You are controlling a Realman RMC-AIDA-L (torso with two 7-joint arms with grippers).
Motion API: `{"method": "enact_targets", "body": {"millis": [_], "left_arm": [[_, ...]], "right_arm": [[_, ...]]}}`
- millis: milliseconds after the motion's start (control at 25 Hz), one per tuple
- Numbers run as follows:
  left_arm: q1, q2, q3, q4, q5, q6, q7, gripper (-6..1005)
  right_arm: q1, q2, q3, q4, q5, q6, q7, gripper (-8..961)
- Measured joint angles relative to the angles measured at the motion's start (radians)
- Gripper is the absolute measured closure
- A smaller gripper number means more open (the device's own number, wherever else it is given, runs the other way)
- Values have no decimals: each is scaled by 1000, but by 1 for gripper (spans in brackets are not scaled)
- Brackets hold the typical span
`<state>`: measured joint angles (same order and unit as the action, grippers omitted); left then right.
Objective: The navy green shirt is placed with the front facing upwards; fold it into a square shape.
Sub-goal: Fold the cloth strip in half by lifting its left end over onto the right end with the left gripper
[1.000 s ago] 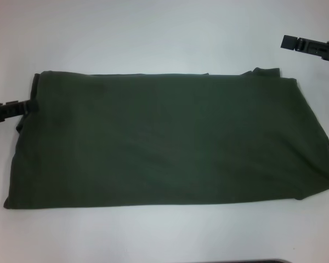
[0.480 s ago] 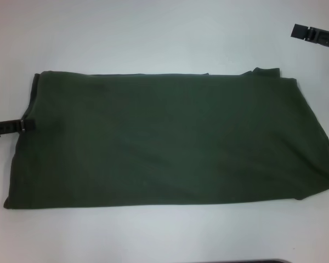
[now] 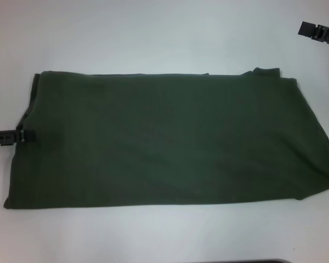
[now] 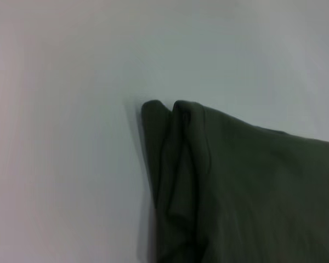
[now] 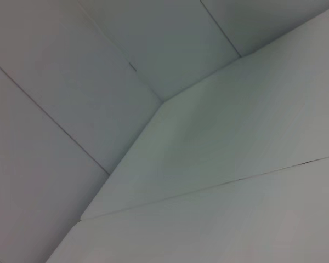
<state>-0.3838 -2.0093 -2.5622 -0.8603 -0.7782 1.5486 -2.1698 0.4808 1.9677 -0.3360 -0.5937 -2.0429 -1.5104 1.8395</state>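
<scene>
Where the dark olive-green cotton shirt [image 3: 164,139] lies folded into a long plain band across the white tabletop [image 3: 153,33], the left claw [image 3: 26,135] sits at the middle of the band's short left-hand edge, its black tip touching the cloth right at that edge; whether it is clenched on the fabric or released cannot be told. From this claw the band runs away to the robot's right, its far end ragged, with a small bump of cloth at the far corner. The left wrist view shows the shirt's [image 4: 241,186] layered edge bunched in soft ridges with bare tabletop [image 4: 66,137] beside it. The right claw [image 3: 319,32] hangs well apart from the shirt, beyond its far right corner, over bare tabletop; its state cannot be told either
</scene>
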Motion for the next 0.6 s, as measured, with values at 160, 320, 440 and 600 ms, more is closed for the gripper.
{"method": "enact_targets", "body": {"millis": [160,320,440,600], "left_arm": [[-6,1,0,1,6,3,-10,100],[-10,3,1,1,15,3,-17,101],[-21,4,0,6,43,-1,-26,102],[-41,5,0,19,76,-5,-38,103]], "right_arm": [[-3,-2,-1,0,0,-2,4,26],[-5,-5,0,0,0,-9,6,26],[-6,-8,0,0,0,-14,6,27],[-7,-9,0,0,0,-15,6,27]]}}
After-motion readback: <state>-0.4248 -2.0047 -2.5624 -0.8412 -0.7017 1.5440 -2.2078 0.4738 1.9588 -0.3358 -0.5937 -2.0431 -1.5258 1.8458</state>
